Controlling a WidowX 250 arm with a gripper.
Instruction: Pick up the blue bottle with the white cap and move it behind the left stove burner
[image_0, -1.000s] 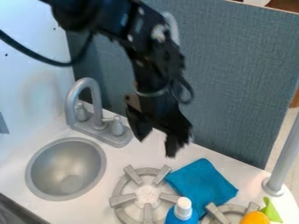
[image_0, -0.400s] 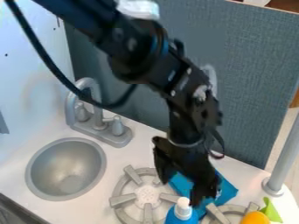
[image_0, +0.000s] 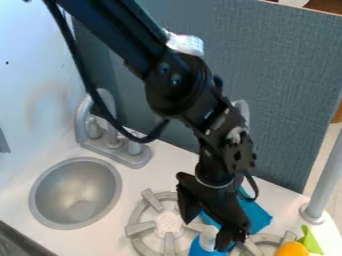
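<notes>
The gripper (image_0: 206, 230) hangs open above the right half of the counter, one finger on each side of the white top of a blue bottle (image_0: 200, 250). Whether it touches the bottle I cannot tell. Behind the gripper lies a blue cloth (image_0: 257, 215), partly covered by it, between the two grey stove burners. The left burner (image_0: 139, 229) is just left of the bottle.
A round grey sink (image_0: 73, 192) is at the left, with a grey faucet (image_0: 90, 120) behind it. An orange and green object (image_0: 292, 248) rests on the right burner (image_0: 267, 240). A grey post (image_0: 324, 180) rises at the right edge.
From above the counter behind the left burner, the gripper has moved right, down and toward the front, and now stands over the bottle. The bottle and cloth have not visibly moved.
</notes>
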